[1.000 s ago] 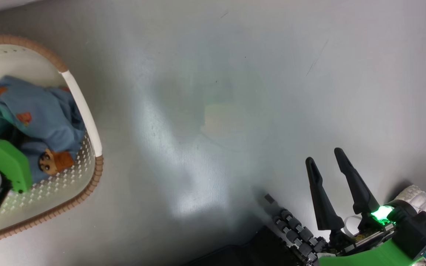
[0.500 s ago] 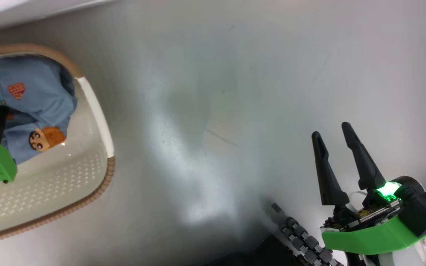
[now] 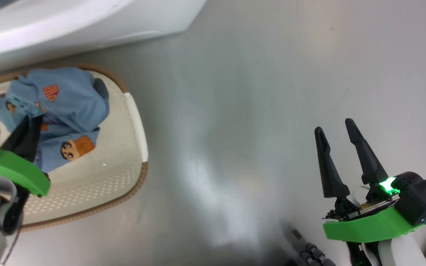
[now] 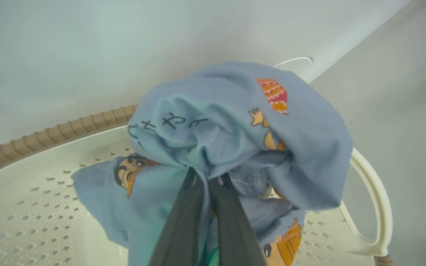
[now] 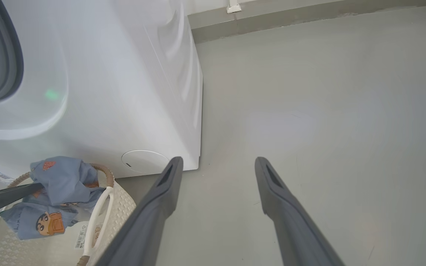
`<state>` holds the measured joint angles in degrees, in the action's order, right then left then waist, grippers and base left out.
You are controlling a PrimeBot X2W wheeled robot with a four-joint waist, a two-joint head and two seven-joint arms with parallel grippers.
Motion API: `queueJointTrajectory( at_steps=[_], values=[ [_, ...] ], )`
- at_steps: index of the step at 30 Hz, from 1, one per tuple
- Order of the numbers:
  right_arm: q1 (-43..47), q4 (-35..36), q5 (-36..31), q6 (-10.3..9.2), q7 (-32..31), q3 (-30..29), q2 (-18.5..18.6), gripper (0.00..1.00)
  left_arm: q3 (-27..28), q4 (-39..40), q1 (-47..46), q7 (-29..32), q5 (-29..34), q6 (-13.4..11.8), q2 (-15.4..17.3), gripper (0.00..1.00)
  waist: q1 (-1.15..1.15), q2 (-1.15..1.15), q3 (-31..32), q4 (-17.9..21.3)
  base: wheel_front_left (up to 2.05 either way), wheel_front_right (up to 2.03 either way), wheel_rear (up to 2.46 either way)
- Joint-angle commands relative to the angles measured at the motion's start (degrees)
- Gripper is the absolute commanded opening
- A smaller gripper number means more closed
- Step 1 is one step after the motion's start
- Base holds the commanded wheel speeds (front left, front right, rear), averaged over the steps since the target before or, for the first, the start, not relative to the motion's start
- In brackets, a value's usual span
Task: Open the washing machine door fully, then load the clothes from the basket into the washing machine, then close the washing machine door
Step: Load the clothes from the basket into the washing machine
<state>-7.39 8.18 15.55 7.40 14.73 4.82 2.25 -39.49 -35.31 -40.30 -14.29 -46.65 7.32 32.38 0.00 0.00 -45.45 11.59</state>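
Note:
The clothes (image 4: 235,125), a light blue bundle with orange cartoon prints, hang bunched over the cream perforated basket (image 4: 31,192). My left gripper (image 4: 207,175) is shut on a fold of the fabric. From the head view the bundle (image 3: 65,107) is held over the basket's (image 3: 98,184) far end, with my left gripper (image 3: 30,122) pinching it from the lower left. My right gripper (image 3: 337,127) stands open above bare floor at the lower right, holding nothing. The white washing machine (image 5: 124,85) rises just behind the basket, its grey gasket (image 5: 11,55) at the left edge. The washing machine door is out of view.
The basket's white handle (image 5: 98,210) and brown rim (image 3: 135,184) face the open grey floor (image 3: 257,111). The machine's lower front edge (image 3: 87,26) crosses the head view's top left. A round service flap (image 5: 144,160) sits low on the machine, and a grey skirting (image 5: 309,18) runs along the far wall.
The head camera has shifted, bringing the machine's front into view. My left gripper has lifted the clothes up off the basket floor. The right gripper stays open.

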Motion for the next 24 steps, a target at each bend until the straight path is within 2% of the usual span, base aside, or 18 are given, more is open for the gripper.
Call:
queueJointTrajectory(
  at_steps=[1, 9, 17, 24],
  values=[
    [0.58, 0.60, -0.77, 0.09, 0.27, 0.98, 0.63, 1.00, 2.99, 1.44, 2.03, -0.70, 1.00, 0.16, 1.80, 0.00, 0.00, 0.00, 4.27, -3.22, 0.00, 0.00, 0.00],
    [0.09, -2.79, -2.52, 0.09, 0.27, 0.15, 0.63, 1.00, 11.15, 6.62, 9.54, -0.71, 5.32, 0.17, -2.65, 0.00, 0.00, 0.00, 11.67, -6.38, 0.00, 0.00, 0.00],
    [0.35, -6.29, -3.05, 0.09, 0.27, -0.15, 0.63, 1.00, 15.65, 9.07, 14.98, -0.71, 9.42, 0.17, -6.72, 0.00, 0.00, 0.00, 19.09, -8.61, 0.00, 0.00, 0.00],
    [0.73, -8.09, -3.09, 0.09, 0.27, 0.12, 0.63, 1.00, 18.72, 10.98, 17.81, -0.71, 12.00, 0.17, -9.36, 0.00, 0.00, 0.00, 23.19, -9.43, 0.00, 0.00, 0.00]
  ],
)
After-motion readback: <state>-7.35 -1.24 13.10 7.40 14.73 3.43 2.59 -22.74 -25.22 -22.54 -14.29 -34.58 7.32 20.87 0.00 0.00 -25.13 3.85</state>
